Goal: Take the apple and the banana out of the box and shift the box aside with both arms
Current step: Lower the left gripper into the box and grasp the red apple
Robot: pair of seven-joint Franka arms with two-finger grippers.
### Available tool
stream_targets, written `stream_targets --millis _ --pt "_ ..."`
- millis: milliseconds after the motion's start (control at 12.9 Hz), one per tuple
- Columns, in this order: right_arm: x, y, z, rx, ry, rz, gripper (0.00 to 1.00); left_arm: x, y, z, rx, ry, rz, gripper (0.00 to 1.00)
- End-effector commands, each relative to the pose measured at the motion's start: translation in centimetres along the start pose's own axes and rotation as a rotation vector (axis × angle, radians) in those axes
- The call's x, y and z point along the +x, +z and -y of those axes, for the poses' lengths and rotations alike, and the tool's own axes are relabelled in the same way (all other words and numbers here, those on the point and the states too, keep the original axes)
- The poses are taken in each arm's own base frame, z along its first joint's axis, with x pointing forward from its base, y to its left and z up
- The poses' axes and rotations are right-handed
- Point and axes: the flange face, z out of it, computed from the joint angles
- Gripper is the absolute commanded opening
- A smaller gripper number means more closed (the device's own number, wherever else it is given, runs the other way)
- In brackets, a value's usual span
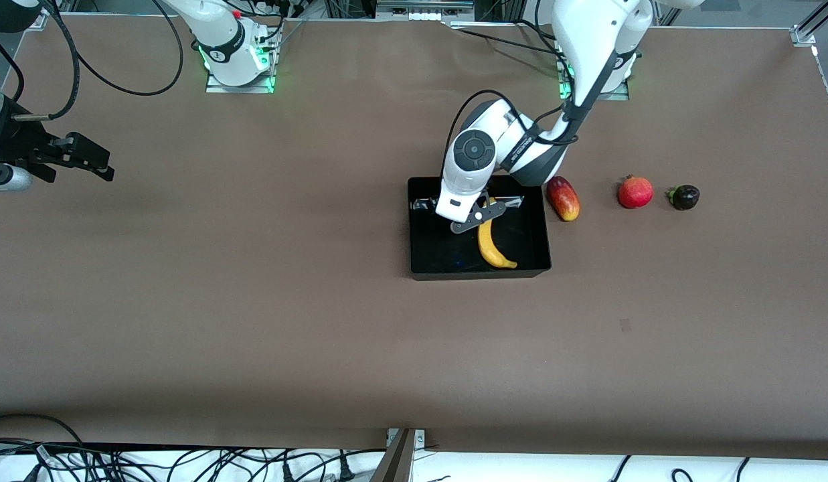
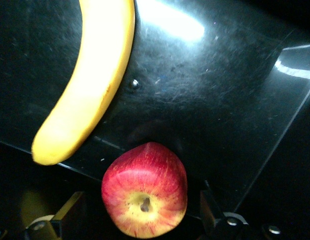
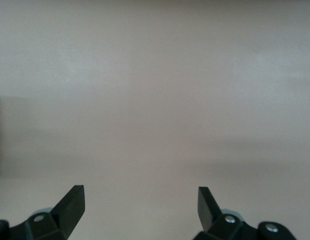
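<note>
Apple [image 2: 145, 192], red with yellow base, sits between left claw's [image 2: 137, 220] spread fingers in box [image 1: 427, 254]; right claw [image 3: 140, 210] open.

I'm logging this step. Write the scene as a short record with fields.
left gripper: over the box, apple between its jaws; jaws open, apple not gripped
right gripper: waits at the right arm's end of the table, jaws open, empty
box: open-top, black, mid-table
banana: lying in the box
apple: in the box, beside the banana's end
mango: on the table beside the box
pomegranate: on the table, toward the left arm's end
dark fruit: beside the pomegranate
</note>
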Motion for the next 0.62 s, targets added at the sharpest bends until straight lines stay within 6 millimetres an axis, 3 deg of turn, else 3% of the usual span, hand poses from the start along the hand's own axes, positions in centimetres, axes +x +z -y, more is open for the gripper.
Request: stream_targets --millis 0,310,543 --pt "0.1 -0.4 -0.2 -0.006 -0.007 -0.009 1.00 -0.5 1.4 0.1 0.005 -0.007 -0.044 1.00" --pt "0.1 -0.4 -0.2 -0.006 -0.007 -0.009 1.00 -0.4 2.3 0.1 -0.012 -0.034 -0.055 1.00" --pt "0.1 -0.4 -0.2 -0.006 -0.007 -0.009 1.00 -1.0 2.7 0.3 -0.001 -0.045 -0.054 0.93"
